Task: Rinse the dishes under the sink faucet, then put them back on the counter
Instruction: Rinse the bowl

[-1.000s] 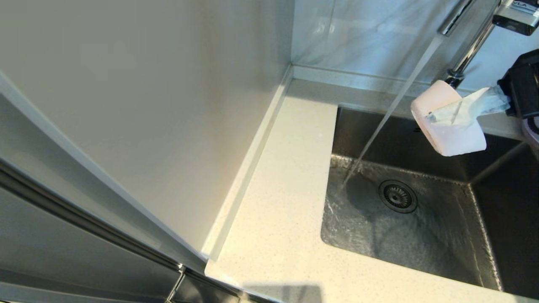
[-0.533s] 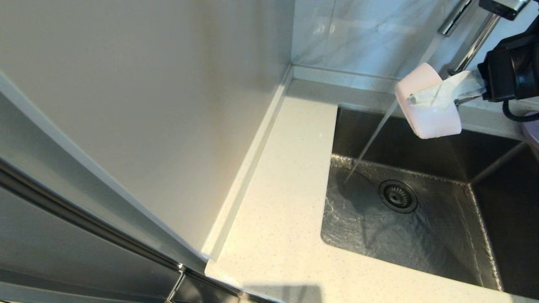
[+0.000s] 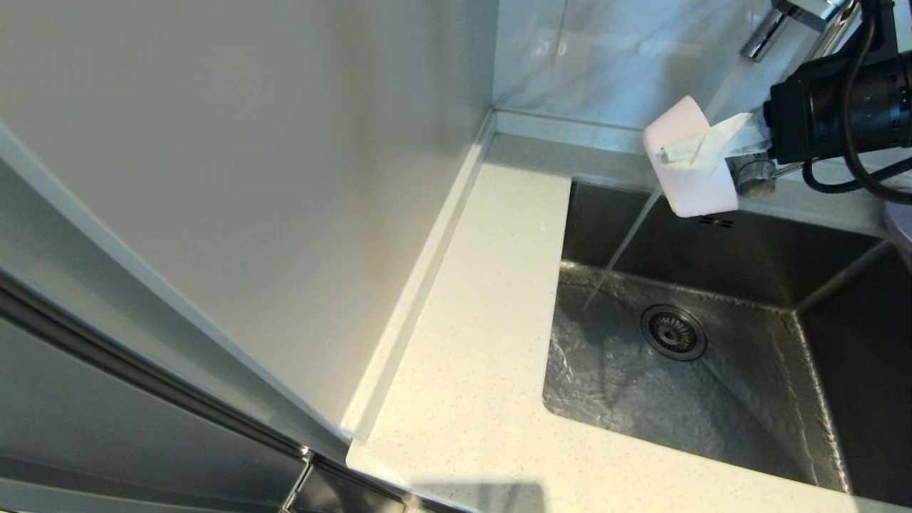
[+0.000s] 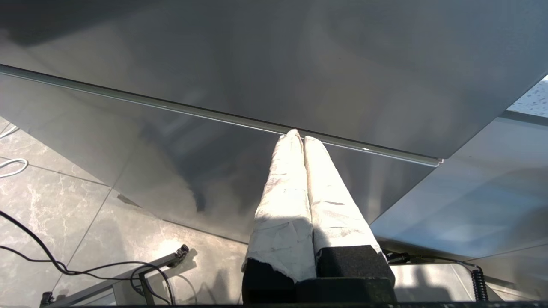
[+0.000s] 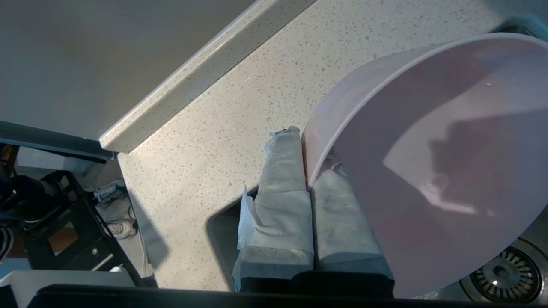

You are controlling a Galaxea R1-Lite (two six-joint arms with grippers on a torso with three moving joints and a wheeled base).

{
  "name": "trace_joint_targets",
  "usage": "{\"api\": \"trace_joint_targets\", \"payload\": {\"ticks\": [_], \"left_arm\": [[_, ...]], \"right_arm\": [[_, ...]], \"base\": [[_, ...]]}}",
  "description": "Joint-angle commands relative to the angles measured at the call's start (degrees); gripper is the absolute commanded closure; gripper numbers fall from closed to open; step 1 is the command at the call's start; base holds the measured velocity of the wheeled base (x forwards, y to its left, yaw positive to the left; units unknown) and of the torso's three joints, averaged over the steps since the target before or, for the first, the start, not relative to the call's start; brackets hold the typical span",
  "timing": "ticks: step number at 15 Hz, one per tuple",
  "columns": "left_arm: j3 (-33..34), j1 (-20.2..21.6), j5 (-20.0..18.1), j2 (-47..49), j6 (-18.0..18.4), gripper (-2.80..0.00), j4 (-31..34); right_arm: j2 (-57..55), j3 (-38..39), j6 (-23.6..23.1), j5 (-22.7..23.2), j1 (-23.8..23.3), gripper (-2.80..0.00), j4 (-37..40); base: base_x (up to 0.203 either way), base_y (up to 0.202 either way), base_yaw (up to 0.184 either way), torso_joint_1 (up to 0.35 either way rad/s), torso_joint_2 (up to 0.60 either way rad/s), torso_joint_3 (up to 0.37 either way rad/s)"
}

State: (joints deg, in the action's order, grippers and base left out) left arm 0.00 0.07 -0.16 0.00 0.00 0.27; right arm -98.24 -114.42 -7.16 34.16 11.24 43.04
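My right gripper [image 3: 671, 152] is shut on the rim of the pale pink bowl [image 3: 695, 187], one finger inside and one outside. The bowl hangs tipped on its side above the back left corner of the sink [image 3: 719, 413]. In the right wrist view the bowl [image 5: 432, 162] shows its wet inside beside the gripper [image 5: 303, 139]. Water runs from the faucet [image 3: 764, 37], passes behind the bowl and lands in the basin left of the drain [image 3: 673, 332]. My left gripper [image 4: 299, 137] is shut and empty, parked low before a cabinet front.
The speckled counter [image 3: 484, 335] runs along the sink's left side and front, bounded by a tall cream panel [image 3: 249, 199]. The edge of a lilac plate [image 3: 900, 229] shows at the far right. The marble wall [image 3: 613, 57] rises behind the faucet.
My right gripper has carried the pink bowl to the left, from right of the water stream to across it. The left arm has stayed still.
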Motion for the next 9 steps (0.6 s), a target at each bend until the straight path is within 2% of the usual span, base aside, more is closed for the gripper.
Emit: {"api": "trace_joint_targets", "payload": {"ticks": [1,9], "left_arm": [[0.0,0.01,-0.02,0.0,0.0,0.0,0.0],[0.0,0.01,-0.02,0.0,0.0,0.0,0.0]], "right_arm": [[-0.81,-0.01,-0.05,0.12,0.01,0.0,-0.57],[-2.05,-0.01,0.04,-3.14,-0.38,0.0,-2.96]], "base": [[0.0,0.0,0.0,0.0,0.0,0.0],[0.0,0.0,0.0,0.0,0.0,0.0]]}}
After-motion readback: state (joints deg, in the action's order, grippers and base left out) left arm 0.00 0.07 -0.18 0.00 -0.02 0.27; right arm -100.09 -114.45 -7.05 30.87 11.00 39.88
